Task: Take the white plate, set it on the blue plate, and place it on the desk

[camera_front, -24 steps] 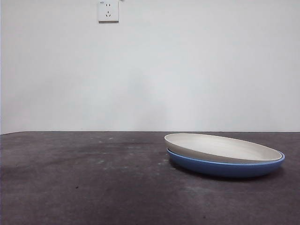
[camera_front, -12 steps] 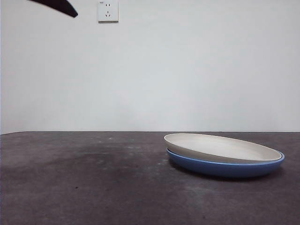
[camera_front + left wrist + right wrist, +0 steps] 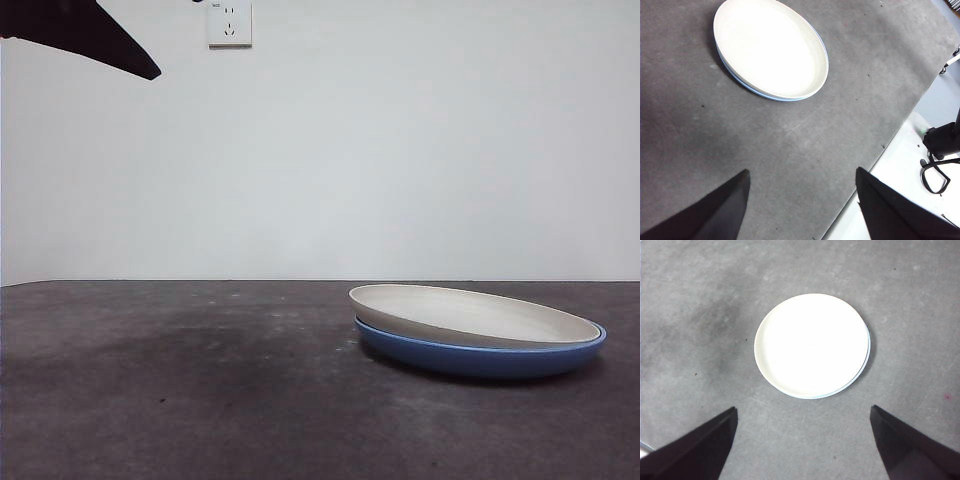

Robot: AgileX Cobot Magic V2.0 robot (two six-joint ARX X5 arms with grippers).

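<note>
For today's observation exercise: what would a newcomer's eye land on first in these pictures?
First, the white plate resting in the blue plate, slightly off-centre, on the dark desk toward the right of the front view. Next, a black arm tip at that view's top left corner. Both the left gripper and right gripper are open, above the desk.

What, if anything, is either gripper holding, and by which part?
Nothing is held. The left gripper and right gripper hang open above the desk; the white plate rests untouched on the blue plate.
</note>
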